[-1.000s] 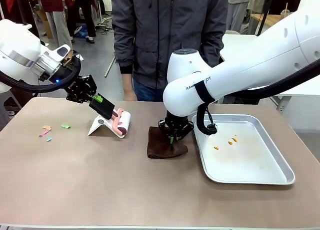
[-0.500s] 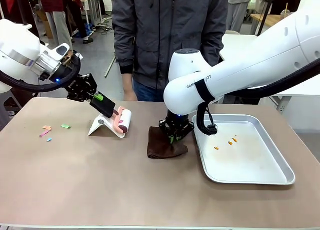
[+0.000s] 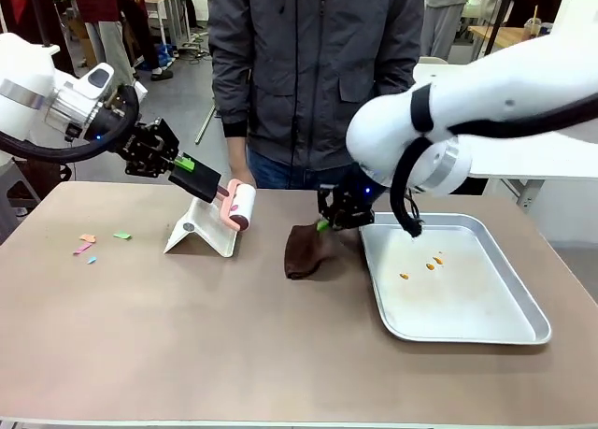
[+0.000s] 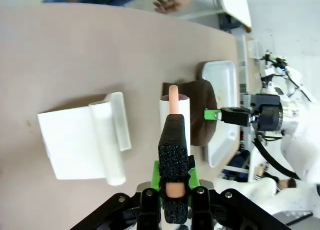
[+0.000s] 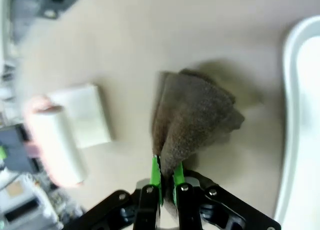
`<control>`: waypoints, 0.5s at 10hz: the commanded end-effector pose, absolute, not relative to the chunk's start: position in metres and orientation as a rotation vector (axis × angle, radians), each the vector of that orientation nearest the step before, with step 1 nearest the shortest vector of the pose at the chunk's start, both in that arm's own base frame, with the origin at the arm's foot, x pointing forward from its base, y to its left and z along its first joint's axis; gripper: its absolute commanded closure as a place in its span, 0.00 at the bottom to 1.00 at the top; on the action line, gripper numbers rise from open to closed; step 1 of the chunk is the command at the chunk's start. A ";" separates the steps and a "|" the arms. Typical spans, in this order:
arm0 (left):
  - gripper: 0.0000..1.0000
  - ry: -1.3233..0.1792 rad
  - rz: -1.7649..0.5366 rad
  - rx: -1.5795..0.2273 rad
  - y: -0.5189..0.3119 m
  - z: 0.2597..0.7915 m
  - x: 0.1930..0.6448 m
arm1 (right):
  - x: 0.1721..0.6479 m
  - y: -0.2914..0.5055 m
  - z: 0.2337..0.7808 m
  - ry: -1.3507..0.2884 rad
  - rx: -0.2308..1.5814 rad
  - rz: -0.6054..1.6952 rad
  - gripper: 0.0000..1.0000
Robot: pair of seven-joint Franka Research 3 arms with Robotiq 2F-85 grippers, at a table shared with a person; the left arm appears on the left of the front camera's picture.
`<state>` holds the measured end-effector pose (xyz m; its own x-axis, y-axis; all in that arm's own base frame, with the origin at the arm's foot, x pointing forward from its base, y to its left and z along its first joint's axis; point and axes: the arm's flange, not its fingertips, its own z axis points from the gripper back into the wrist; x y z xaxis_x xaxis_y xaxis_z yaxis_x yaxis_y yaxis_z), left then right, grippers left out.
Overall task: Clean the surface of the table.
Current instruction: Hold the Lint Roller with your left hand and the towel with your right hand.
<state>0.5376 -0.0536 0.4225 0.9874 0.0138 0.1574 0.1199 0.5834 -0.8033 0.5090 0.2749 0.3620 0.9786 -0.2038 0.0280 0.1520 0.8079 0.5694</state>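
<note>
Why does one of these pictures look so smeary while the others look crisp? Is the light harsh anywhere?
Right wrist view: blurred throughout, the lint roller a pale smear, the brown cloth soft-edged. Left wrist view: sharp, though the wide lens bows the edge of the table. Front view: crisp, with even light and only faint shadows under the metal tray and the white stand.

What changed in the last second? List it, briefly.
The right gripper rose and drew back, lifting the cloth by one edge; its lower end seems to touch the table. The left gripper raised the lint roller off its stand. Tray, paper scraps and stand stayed put.
</note>
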 end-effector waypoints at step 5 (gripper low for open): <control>0.86 -0.151 0.022 -1.260 0.039 0.445 0.504 | 0.443 0.185 0.358 0.113 1.414 0.178 1.00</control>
<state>0.5139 0.0267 0.4434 0.9930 0.0834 0.0840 0.0457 0.3841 -0.9222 0.4819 0.2187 0.3702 0.9958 0.0440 0.0807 -0.0885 0.2196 0.9716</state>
